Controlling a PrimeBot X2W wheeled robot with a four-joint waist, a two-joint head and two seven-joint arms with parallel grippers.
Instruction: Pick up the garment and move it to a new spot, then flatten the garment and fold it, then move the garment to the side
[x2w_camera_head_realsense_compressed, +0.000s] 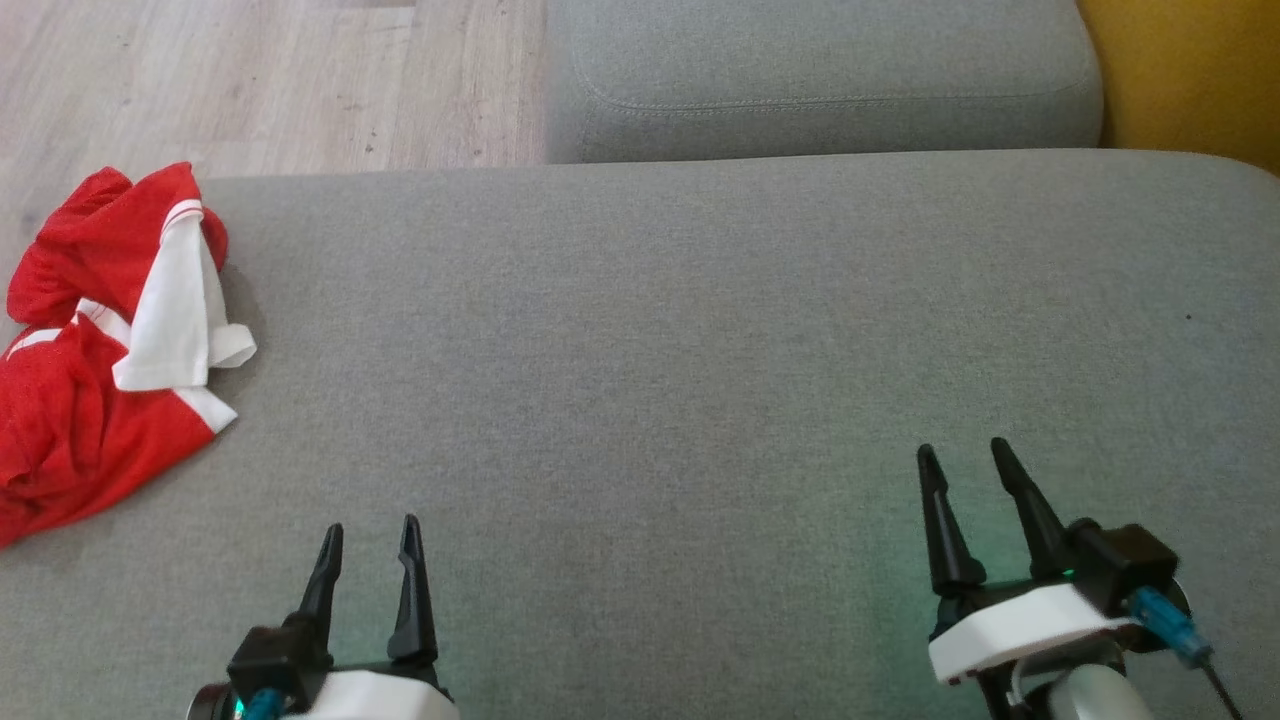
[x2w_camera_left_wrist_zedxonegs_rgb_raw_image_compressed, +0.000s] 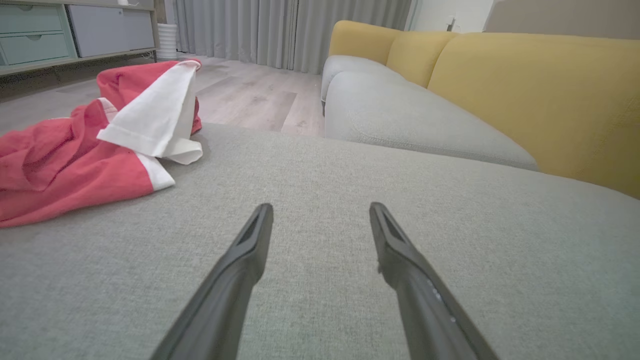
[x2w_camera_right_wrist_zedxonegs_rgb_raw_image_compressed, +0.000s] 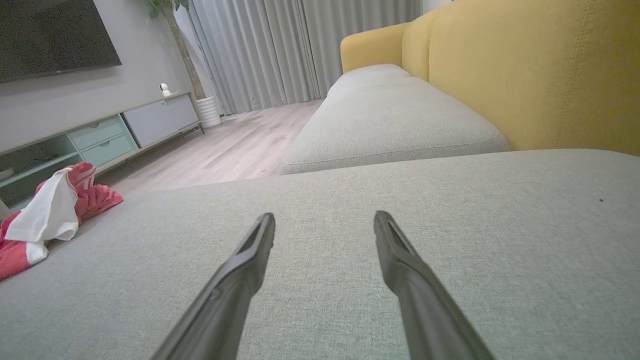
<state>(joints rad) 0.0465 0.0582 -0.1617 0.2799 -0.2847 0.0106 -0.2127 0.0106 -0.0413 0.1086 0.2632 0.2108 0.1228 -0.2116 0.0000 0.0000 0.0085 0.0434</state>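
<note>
The left gripper (x2w_camera_head_realsense_compressed: 372, 525) is seen at the lower left of the head view. Its two long dark fingers are spread wide with nothing held between them, above a broad grey woven-fabric seat cushion (x2w_camera_head_realsense_compressed: 700, 350). The right gripper (x2w_camera_head_realsense_compressed: 962, 447) is seen at the lower right, set slightly further up the cushion, and its jaws are likewise held wide and empty. Whether either set of fingertips touches the fabric cannot be told.

Further on, a crumpled red garment with a white sleeve and white trim (x2w_camera_head_realsense_compressed: 90, 400) is found lying at the cushion's left edge. It is ahead and to the left of the left gripper, untouched by it, and well apart from the right gripper. Part of it is cut off by the left edge of the head view.

Beyond the broad cushion, a second grey seat cushion (x2w_camera_head_realsense_compressed: 820, 80) is seen, backed by a yellow upholstered backrest (x2w_camera_left_wrist_zedxonegs_rgb_raw_image_compressed: 525, 90). A pale wood-plank floor (x2w_camera_head_realsense_compressed: 250, 80) is seen beside it. Farthest off, grey pleated curtains (x2w_camera_right_wrist_zedxonegs_rgb_raw_image_compressed: 280, 50) and a low cabinet with pale green drawers (x2w_camera_right_wrist_zedxonegs_rgb_raw_image_compressed: 100, 135) are visible.
</note>
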